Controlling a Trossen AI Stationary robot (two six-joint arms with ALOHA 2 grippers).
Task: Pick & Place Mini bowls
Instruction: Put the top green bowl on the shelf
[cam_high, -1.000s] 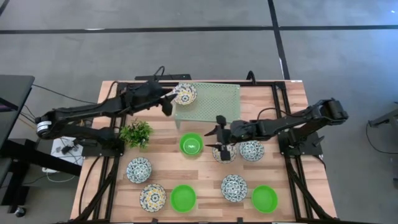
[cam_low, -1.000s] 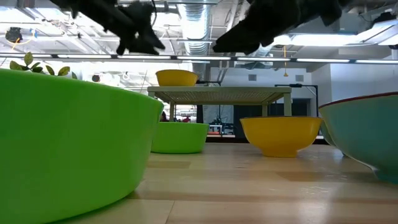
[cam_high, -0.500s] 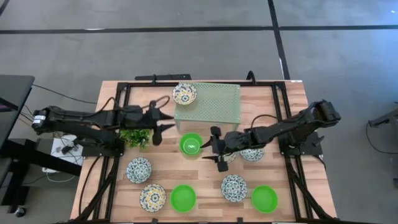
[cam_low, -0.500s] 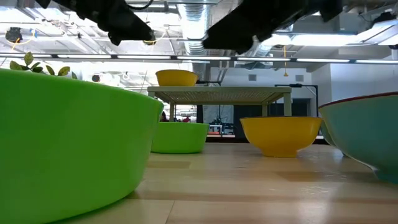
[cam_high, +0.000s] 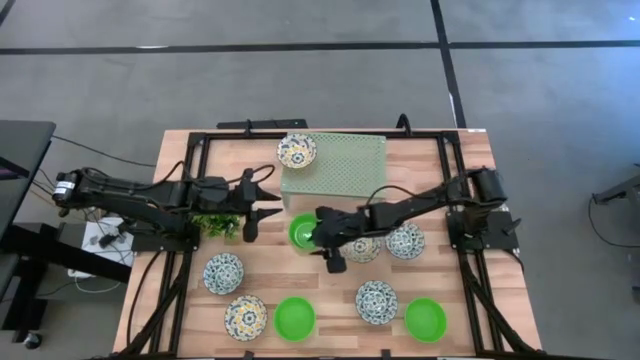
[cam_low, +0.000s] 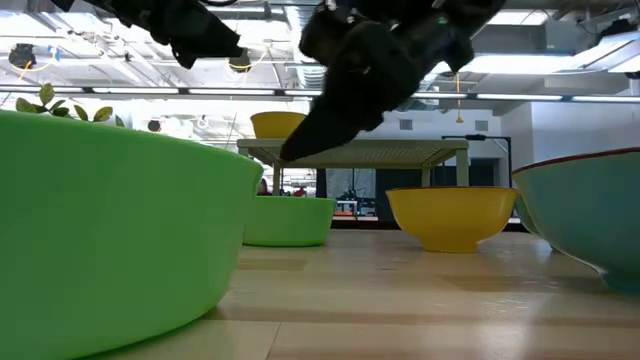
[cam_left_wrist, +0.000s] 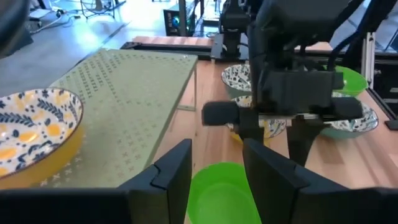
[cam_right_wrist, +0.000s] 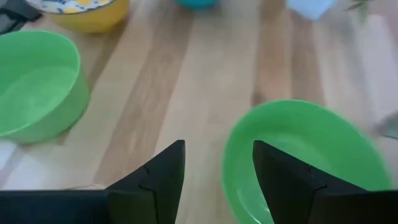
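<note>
— Bowl in question: the green bowl (cam_high: 307, 231) mid-bench, just in front of the rack (cam_high: 335, 166). Which fingers are nearer?

— The right gripper (cam_high: 327, 245) by far. It hangs at the bowl's near-right rim; in the right wrist view the rim (cam_right_wrist: 249, 134) sits right ahead of its fingers (cam_right_wrist: 155, 177), a touch off toward one of them. They are about half open with nothing between them.

— And the left gripper (cam_high: 256, 203)?

— Beside the plant (cam_high: 217, 222), pointing at the same bowl from the far side, a clear gap away. Its fingers (cam_left_wrist: 171, 171) stand parted and empty, the bowl showing between them in its wrist view.

— Axis to worry about?

— None; the bowl is round, so I judge any rim pinch will do. One finger inside, one outside the wall.

— Room around it?

— Tight on the right: a patterned bowl (cam_high: 362, 248) sits under the right arm, another (cam_high: 405, 241) just beyond. The rack's front edge is close behind the green bowl. Toward the left and front the bench (cam_high: 266, 270) is bare wood before the next bowls (cam_high: 223, 273).

— Rack itself?

— One patterned bowl (cam_high: 297, 151) is on its left corner; the rest of the top is free, well clear for setting down.

— Risk?

— Both arms pointing at one bowl; I'd guess the left should hold off.
</note>
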